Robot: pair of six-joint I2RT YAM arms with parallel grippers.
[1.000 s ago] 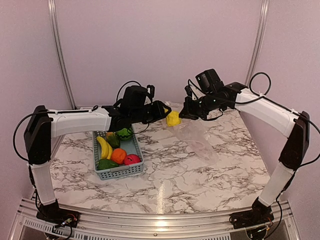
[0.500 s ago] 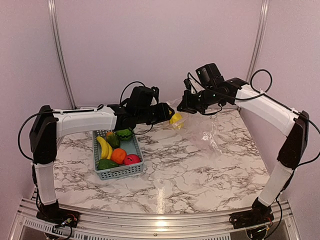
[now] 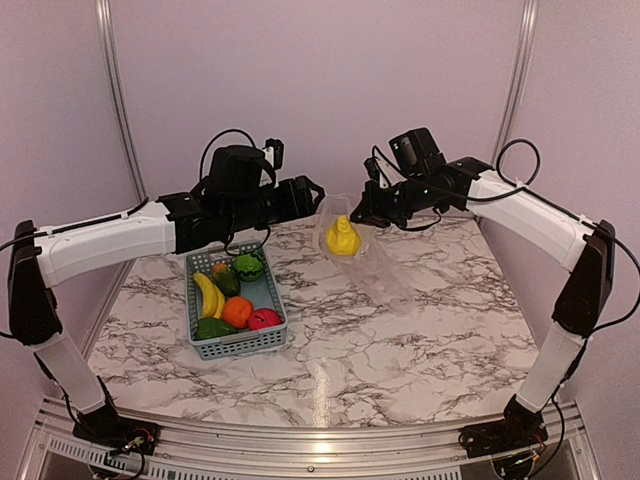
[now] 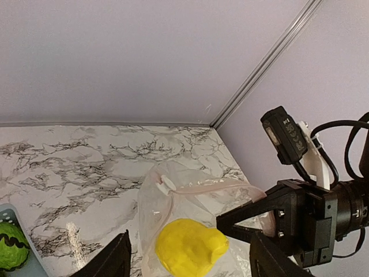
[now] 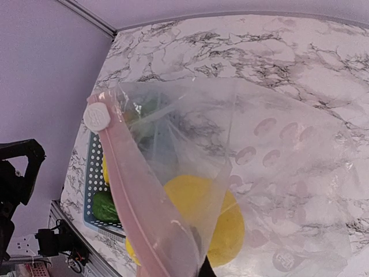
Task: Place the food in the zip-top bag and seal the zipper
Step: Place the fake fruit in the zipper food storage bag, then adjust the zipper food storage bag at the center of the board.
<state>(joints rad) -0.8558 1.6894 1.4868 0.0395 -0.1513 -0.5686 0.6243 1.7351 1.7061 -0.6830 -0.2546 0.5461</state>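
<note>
Yellow food (image 3: 343, 238) inside zip-top bag (image 3: 388, 282), right jaws pinching its mouth, left jaws wide apart

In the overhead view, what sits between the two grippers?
The open mouth of the zip-top bag, pinched by the right gripper, with a yellow food piece inside; top view shows it.

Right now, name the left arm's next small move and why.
Probably carry the open left gripper to the free edge of the bag's mouth, to seal the zipper: the yellow plastic food piece lies inside the clear crinkly plastic bag, whose mouth the right gripper holds open.
</note>
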